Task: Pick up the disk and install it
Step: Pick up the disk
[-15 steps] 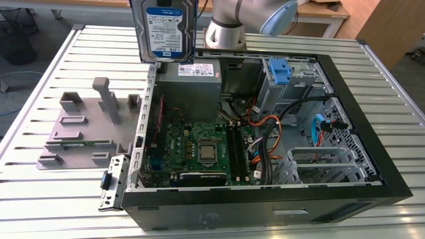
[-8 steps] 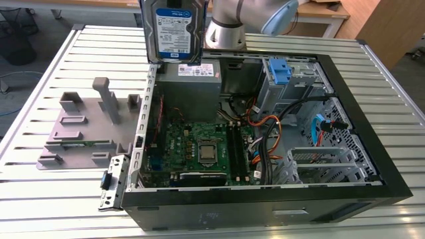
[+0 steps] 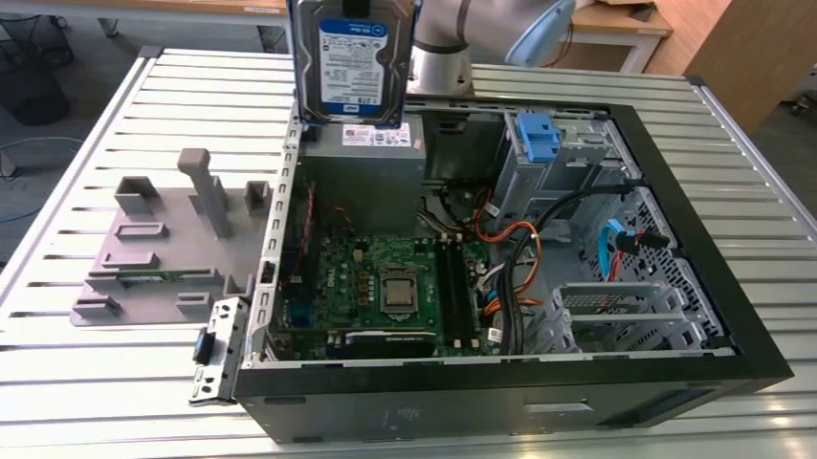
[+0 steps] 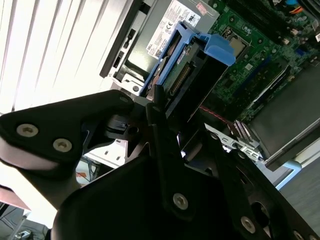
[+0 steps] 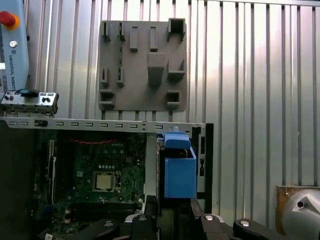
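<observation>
The gripper (image 4: 172, 112) is clenching the disk (image 3: 354, 62) by one end and holding it upright in the air, clear of everything else, with its white-and-blue label facing the exterior camera. In the exterior view the disk is hanging over the far wall of the open case (image 3: 715, 287), just above the grey box (image 3: 364, 158) with the white sticker, and the arm (image 3: 447, 43) is standing behind it. In both wrist views the blue bracket (image 5: 180, 172) around the disk is showing end-on, its tab pointing away from the black fingers (image 4: 157, 100) and toward the case (how far the other finger is wrapping round is hard to tell there). The motherboard (image 3: 383, 277) is lying on the case floor, with orange and black cables (image 3: 518, 258) running beside it on the exterior view's right. A small blue latch (image 3: 539, 134) is standing upright in the metal cage near the far wall, to the exterior view's right of the disk and apart from it. A grey plate (image 3: 153, 244) with raised blocks is lying on the slatted table (image 3: 102, 382) at the exterior view's left of the case.
</observation>
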